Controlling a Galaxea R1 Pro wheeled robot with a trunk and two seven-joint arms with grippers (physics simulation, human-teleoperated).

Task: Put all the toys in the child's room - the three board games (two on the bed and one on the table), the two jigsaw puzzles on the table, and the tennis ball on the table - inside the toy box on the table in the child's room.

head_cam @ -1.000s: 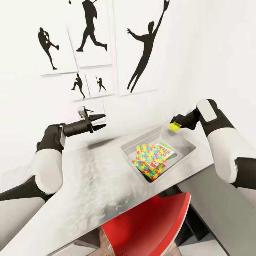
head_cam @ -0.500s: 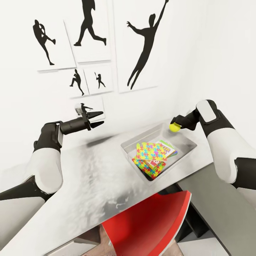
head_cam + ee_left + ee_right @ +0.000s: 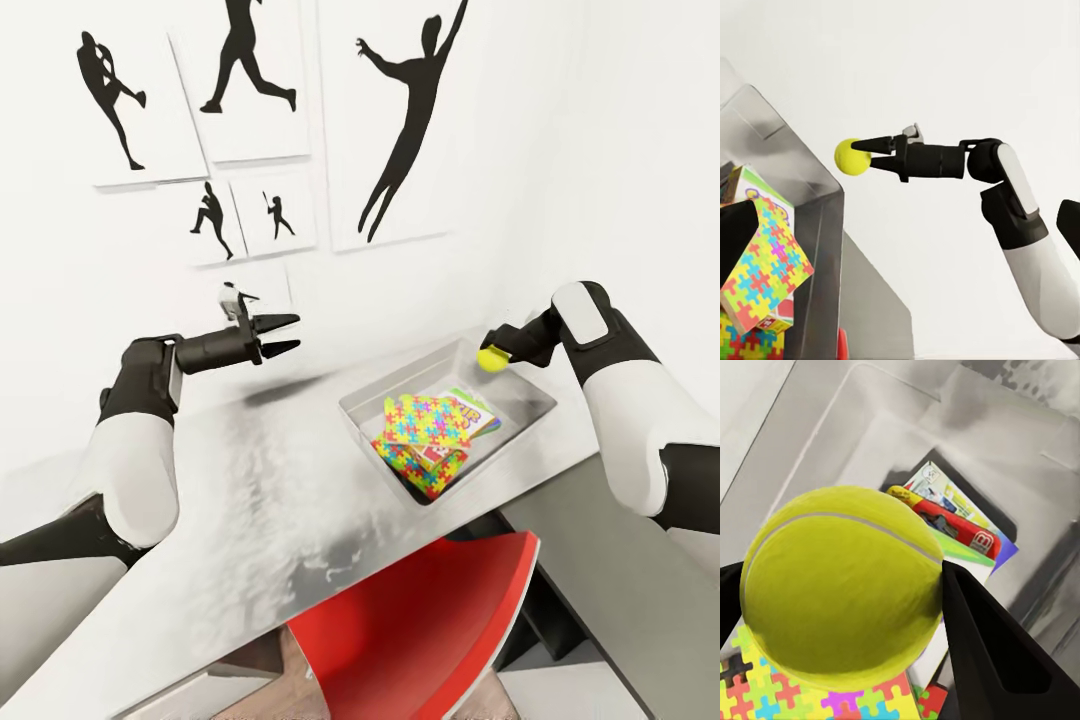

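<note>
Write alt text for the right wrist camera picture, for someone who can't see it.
The right gripper holds a yellow-green tennis ball between its dark fingers, above the grey toy box. Inside the box lie a bright jigsaw puzzle and printed board games.

The toy box [image 3: 520, 420] sits on the surface [image 3: 260, 480], towards its right end. In it lie the jigsaw puzzles [image 3: 430, 425], apparently over board games [image 3: 478, 418]. A chair [image 3: 420, 630] stands before the surface.
</note>
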